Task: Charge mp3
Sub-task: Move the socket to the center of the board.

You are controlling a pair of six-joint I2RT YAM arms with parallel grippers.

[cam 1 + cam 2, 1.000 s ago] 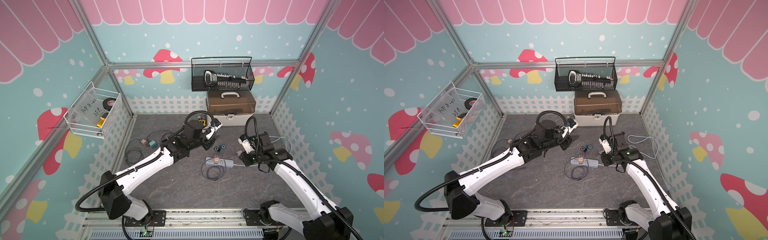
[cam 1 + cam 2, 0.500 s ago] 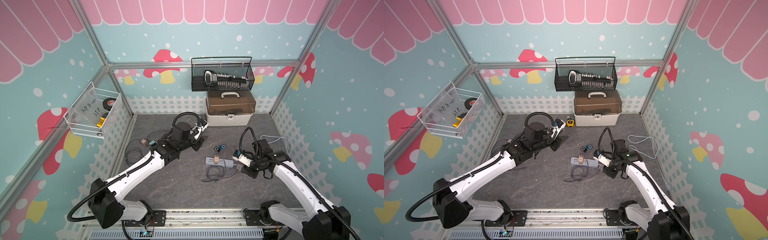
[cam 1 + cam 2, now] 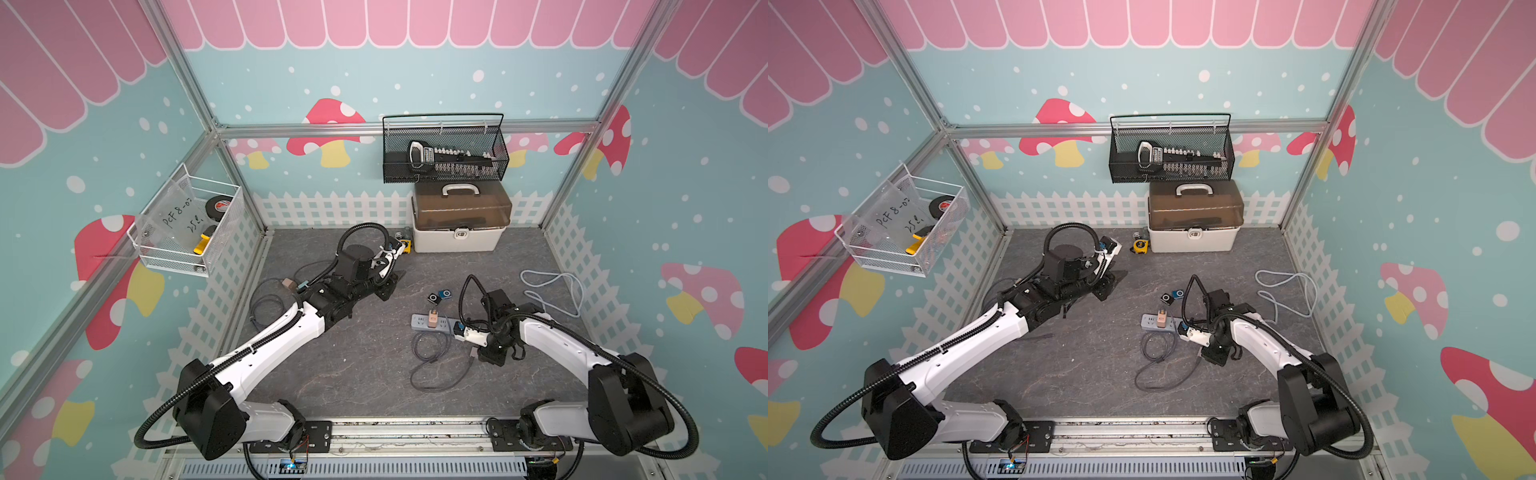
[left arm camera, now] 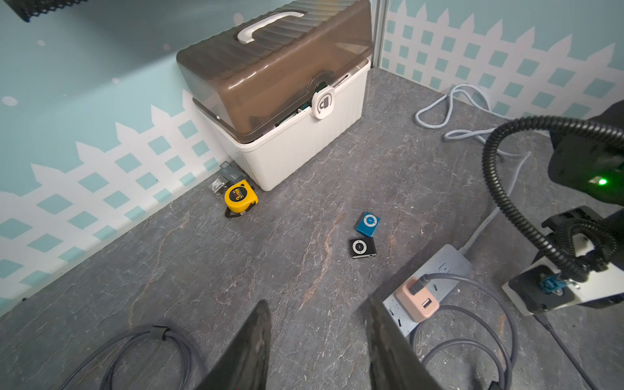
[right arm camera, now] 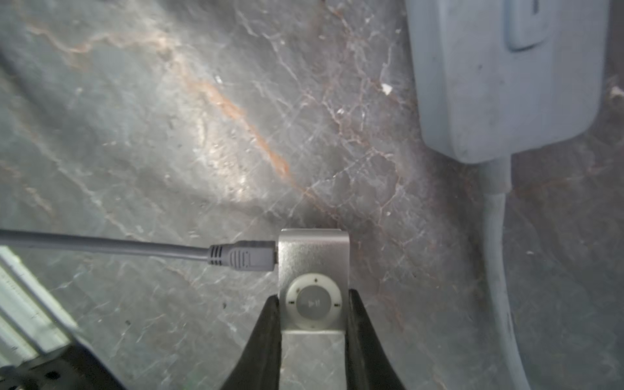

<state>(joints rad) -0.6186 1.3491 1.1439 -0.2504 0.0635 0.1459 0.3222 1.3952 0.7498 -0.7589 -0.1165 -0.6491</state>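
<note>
Between the two black fingers [image 5: 263, 337] of the right gripper [image 5: 312, 304], one flat brushed-silver mp3 player [image 5: 314, 250] is clamped, one ribbed grey cable plug [image 5: 241, 258] seated in its side. One smooth pale-grey power strip [image 5: 499, 84] is seen nearby. The left gripper [image 4: 319, 300] is spread, empty. One square blue mp3 player [image 4: 368, 223] and one square black mp3 player [image 4: 362, 248] are seen.

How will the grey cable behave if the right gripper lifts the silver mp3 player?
The grey cable is probably floppy: it lies in loose loops in both top views. It looks plugged into the silver mp3 player, clamped by the right gripper, so it would likely trail and tug. Being thin, it should add little weight.
</note>
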